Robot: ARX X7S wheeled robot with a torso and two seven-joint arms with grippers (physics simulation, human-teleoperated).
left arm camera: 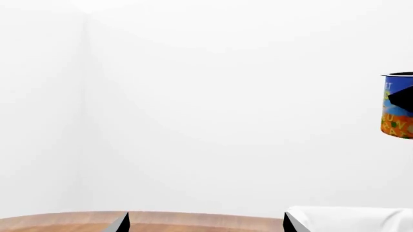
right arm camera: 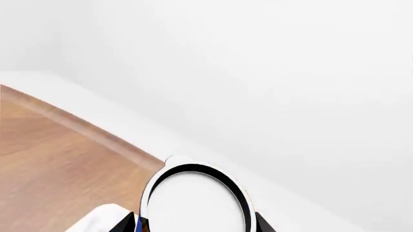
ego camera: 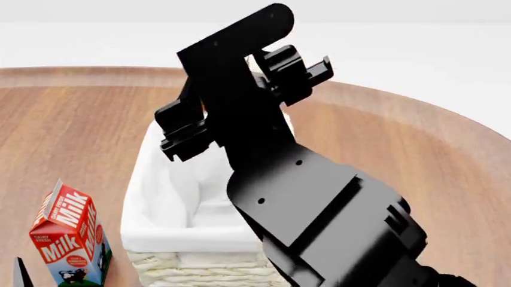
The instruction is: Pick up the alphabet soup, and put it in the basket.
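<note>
Black right arm raised over basket (ego camera: pixel 172 197), pincer (right arm camera: pixel 193 224) clamping alphabet soup (right arm camera: pixel 193 200)

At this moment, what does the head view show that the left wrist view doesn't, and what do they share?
Only the head view shows the milk carton, the right arm raised over the basket, and the basket's woven wicker side. Only the left wrist view shows the alphabet soup, held up in the air with a dark end effector finger across its label, and the left end effector, whose finger tips stand apart with nothing between them. Both show the wooden table and the basket's white lining.
</note>
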